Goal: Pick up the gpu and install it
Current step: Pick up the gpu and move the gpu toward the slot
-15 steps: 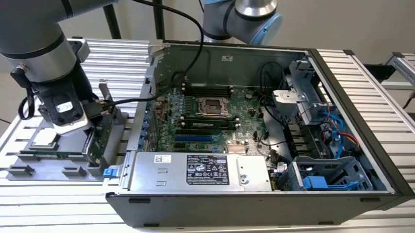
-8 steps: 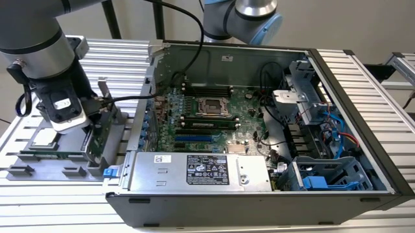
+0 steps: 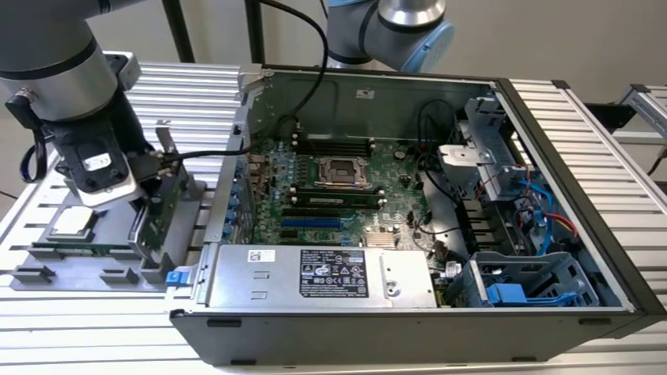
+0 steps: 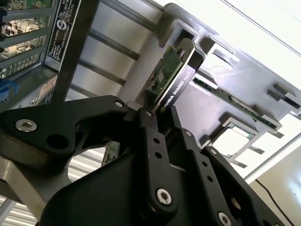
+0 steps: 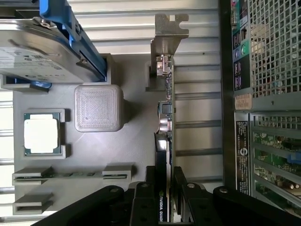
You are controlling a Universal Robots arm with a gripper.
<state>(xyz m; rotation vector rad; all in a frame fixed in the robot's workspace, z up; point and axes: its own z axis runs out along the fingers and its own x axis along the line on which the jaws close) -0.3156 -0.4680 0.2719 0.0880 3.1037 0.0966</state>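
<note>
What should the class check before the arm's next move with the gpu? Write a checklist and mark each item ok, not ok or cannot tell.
1. Jaws of the gripper shut on the gpu, one on each face: ok.
2. The gpu stands upright on its edge in the gray holder: ok.
3. Silver end bracket free of the gray holder: cannot tell.
4. Computer case open on top: ok.
5. Blue slots inside the computer case empty: ok.
</note>
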